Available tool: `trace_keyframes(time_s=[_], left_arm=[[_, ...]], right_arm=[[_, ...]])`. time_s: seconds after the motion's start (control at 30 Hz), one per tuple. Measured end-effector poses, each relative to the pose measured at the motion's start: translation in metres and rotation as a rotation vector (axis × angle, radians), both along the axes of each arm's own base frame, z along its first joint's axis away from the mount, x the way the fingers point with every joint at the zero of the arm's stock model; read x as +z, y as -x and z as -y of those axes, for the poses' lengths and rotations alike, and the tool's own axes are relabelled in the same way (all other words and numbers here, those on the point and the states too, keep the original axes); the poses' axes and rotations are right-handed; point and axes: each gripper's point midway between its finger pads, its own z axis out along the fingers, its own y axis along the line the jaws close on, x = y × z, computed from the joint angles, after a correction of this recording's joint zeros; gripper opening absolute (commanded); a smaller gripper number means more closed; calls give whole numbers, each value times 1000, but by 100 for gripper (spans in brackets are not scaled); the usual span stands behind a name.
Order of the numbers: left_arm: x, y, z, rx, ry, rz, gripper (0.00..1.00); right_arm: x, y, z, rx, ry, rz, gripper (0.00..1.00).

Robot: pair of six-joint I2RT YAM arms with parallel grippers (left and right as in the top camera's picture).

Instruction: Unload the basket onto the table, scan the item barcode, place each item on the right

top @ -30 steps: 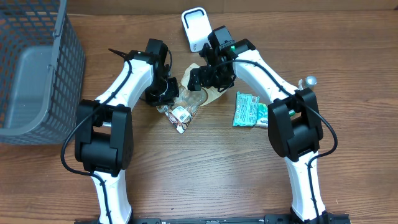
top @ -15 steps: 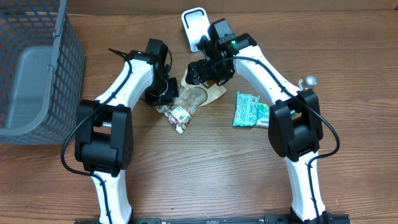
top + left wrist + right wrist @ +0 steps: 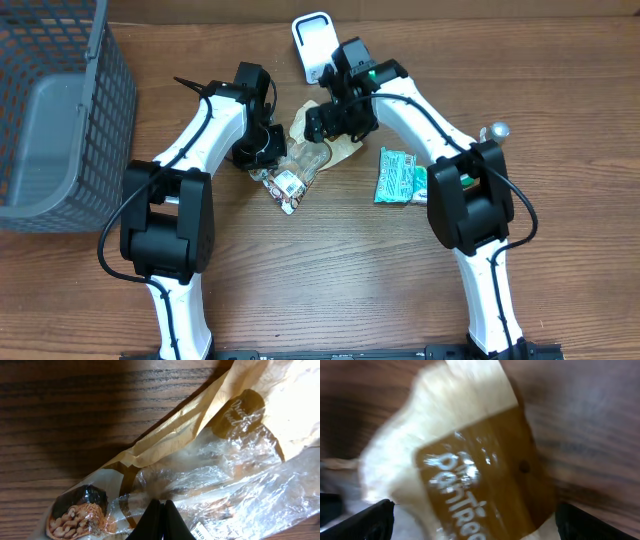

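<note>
"Lying between the two arms, which object is (a)?" asks the student.

"The snack bag (image 3: 303, 160): a crinkled packet of clear film with tan ends, flat on the wooden bench (image 3: 330, 270). Its white barcode label (image 3: 290, 183) faces up at the near end."

"And (b), the left claw (image 3: 160, 519)?"

"Closed. In the left wrist view its dark tips meet on the bag's clear film and pinch it, beside the printed picture of nuts (image 3: 75, 515)."

"And (c)?"

"The right claw (image 3: 475, 525), spread wide. Its two fingertips (image 3: 357, 520) sit at the lower corners of the right wrist view, over the bag's tan far end, and grip nothing. That view is blurred, so I cannot tell whether it touches the bag."

"What surrounds them?"

"A white scanner (image 3: 313, 45) stands just beyond the right claw. A green packet (image 3: 400, 176) lies near the bag, on the right arm's side. A grey mesh basket (image 3: 60, 110) sits well apart at the left edge."
</note>
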Motion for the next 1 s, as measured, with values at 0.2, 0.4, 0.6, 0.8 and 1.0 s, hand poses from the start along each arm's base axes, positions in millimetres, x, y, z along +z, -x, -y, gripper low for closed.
trace_keyframes(time_s=[0.2, 0.4, 0.6, 0.8, 1.0], left_arm=[[0, 0, 0, 0, 0, 0, 4], [0, 0, -1, 0, -3, 0, 4], [-2, 1, -4, 2, -22, -1, 4], [-2, 0, -8, 6, -38, 1, 4], [-4, 1, -11, 9, -47, -2, 4]], right_arm=[[-11, 4, 1, 6, 3, -10, 95], [-9, 15, -6, 34, -74, -54, 87], [-3, 44, -25, 92, -230, -185, 77], [0, 62, -38, 118, -348, -279, 75], [9, 66, -51, 141, -448, -309, 75]])
